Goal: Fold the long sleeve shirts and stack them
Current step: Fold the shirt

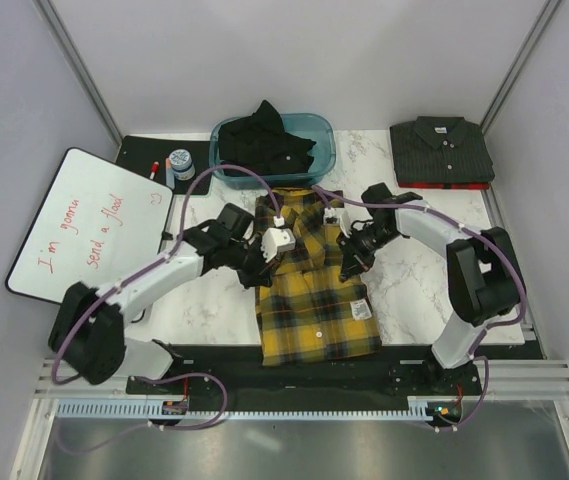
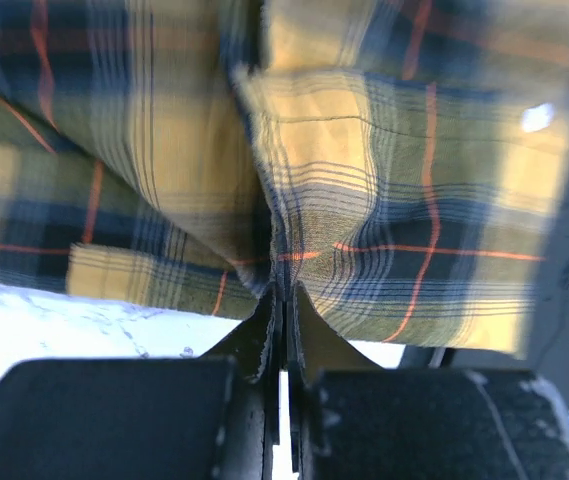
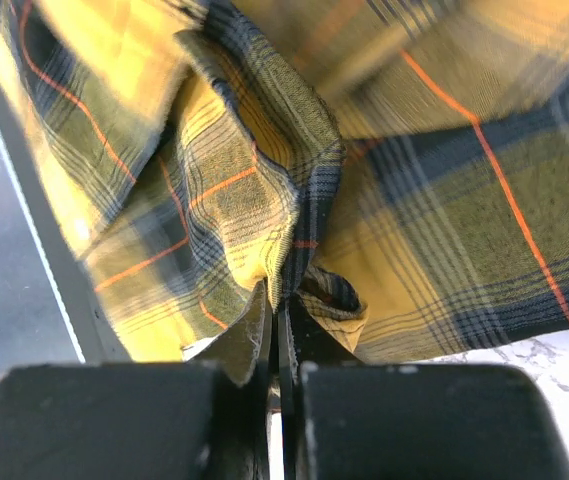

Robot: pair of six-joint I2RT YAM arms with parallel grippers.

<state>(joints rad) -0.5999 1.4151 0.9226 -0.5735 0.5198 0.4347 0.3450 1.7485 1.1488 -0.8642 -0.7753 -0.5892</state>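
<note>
You've the charcoal shirt (image 1: 442,150) folded at 2 o'clock, the black shirt (image 1: 269,145) unfolded in the bin (image 1: 322,128) at 12, and your left gripper (image 2: 282,300) and right gripper (image 3: 276,300) pinching the plaid shirt (image 1: 314,310) mid-fold

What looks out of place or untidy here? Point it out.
The black shirt sits crumpled in the blue tub, poking above its rim, unfolded. The whiteboard lies askew, seemingly overhanging the table's left edge. The plaid shirt is bunched where the left claw and right claw pinch it. The charcoal shirt is neatly folded.

Behind the spread shirt (image 1: 316,310) sits the bin (image 1: 328,148); folded shirt (image 1: 442,150) lies back right
</note>
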